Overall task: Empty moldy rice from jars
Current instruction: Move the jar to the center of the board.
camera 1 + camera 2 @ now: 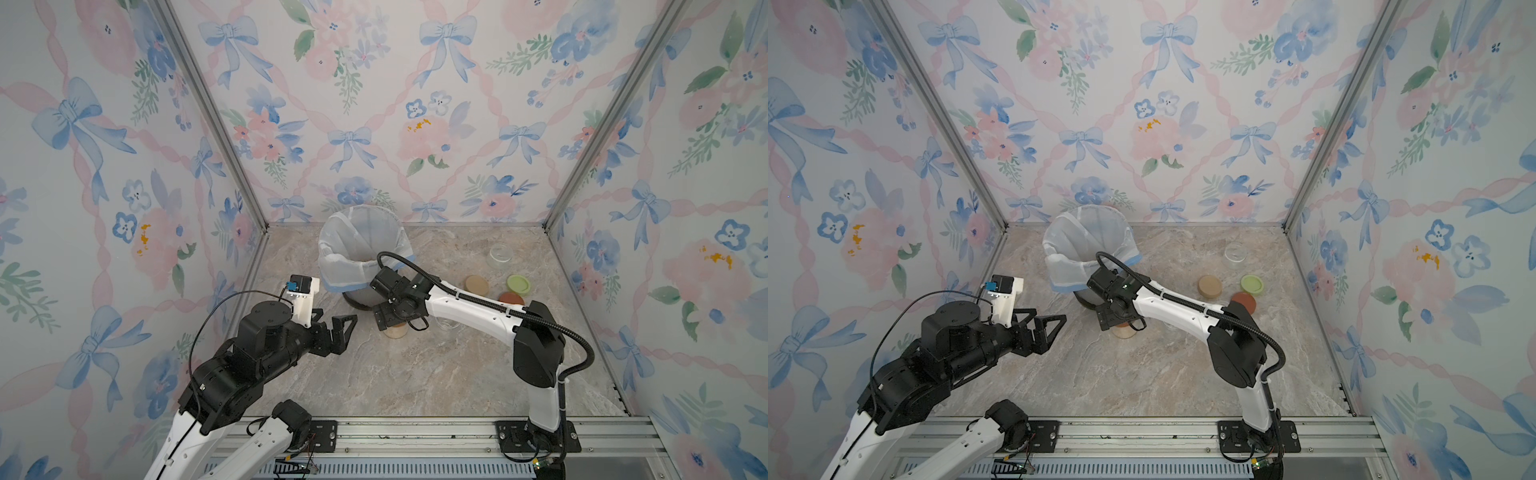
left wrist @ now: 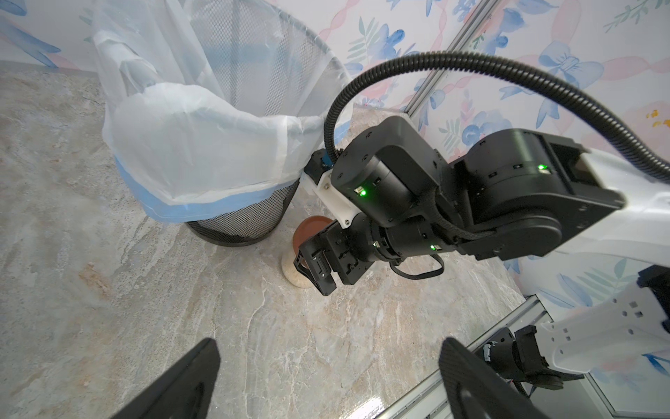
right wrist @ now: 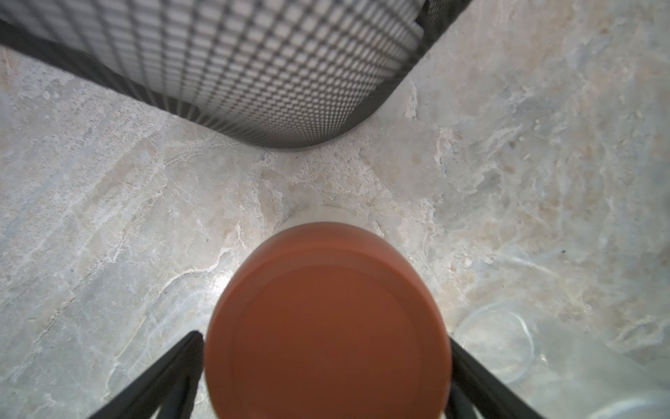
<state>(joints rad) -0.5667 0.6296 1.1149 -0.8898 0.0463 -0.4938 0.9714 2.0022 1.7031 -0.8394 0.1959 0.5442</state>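
Right wrist view: right hand [image 3: 325, 335] spread wide, straddling red-lidded jar [image 3: 326, 290].

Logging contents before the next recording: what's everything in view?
table: one, marbled grey-beige
bin: one, dark mesh, white liner; back centre of table
lidded jar: one, clear glass, rust-red lid; in front of bin
moldy rice: pale beige; inside that jar
empty jars: two seen, clear; one back right, one right of lidded jar
loose lids: three, beige, pale green, rust-red; right of bin
left gripper: one, black, open; above table
right gripper: one, black, open; straddling lidded jar's lid
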